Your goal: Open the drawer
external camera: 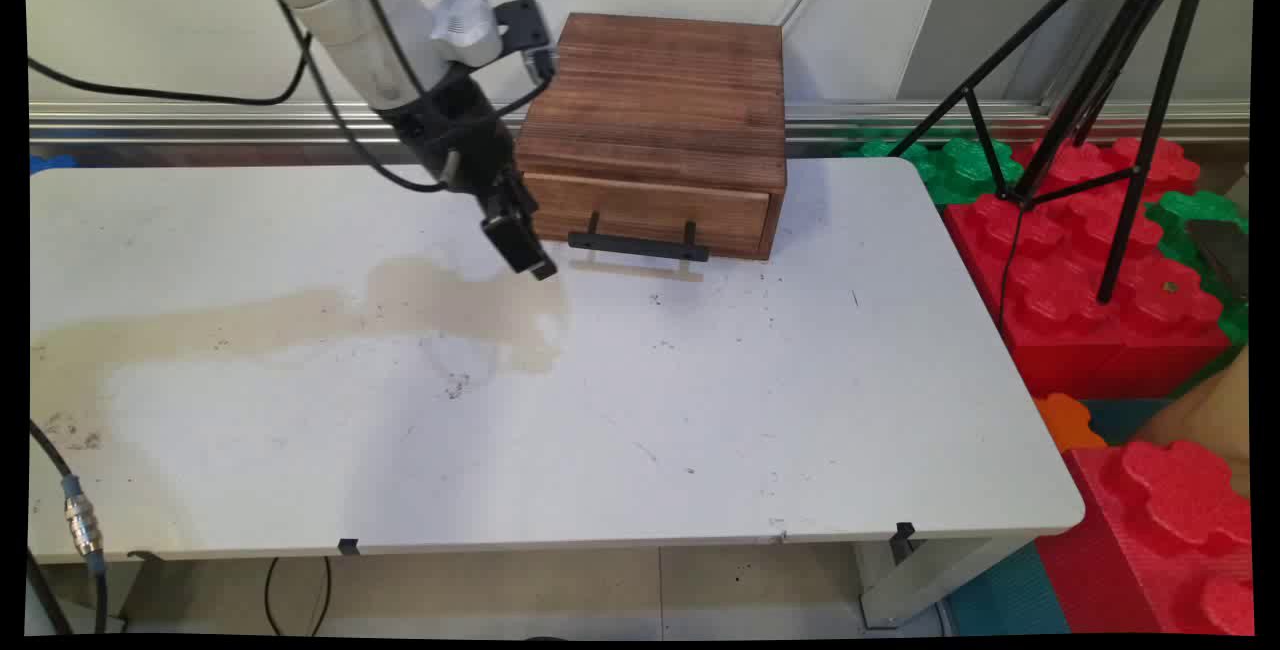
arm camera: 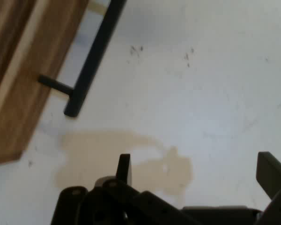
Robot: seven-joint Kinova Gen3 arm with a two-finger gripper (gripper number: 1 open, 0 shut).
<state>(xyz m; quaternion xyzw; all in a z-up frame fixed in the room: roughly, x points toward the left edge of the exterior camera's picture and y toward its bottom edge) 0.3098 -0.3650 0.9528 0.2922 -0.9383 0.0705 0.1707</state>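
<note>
A brown wooden drawer box [external camera: 660, 120] stands at the back of the white table [external camera: 760, 400]. Its drawer front is shut and carries a black bar handle [external camera: 638, 246]. My gripper [external camera: 525, 255] hangs low over the table just left of the handle's left end, tilted down and to the right. In the hand view the handle [arm camera: 91, 58] runs along the upper left beside the wooden front [arm camera: 23, 79], and my gripper [arm camera: 196, 171] stands open with nothing between its fingers, over my arm's tan shadow [arm camera: 126, 159].
My arm's tan shadow [external camera: 300, 315] spreads across the table's left half. Red and green foam blocks [external camera: 1090, 270] and a black tripod [external camera: 1090, 90] stand right of the table. Black cables [external camera: 330, 100] hang from the arm.
</note>
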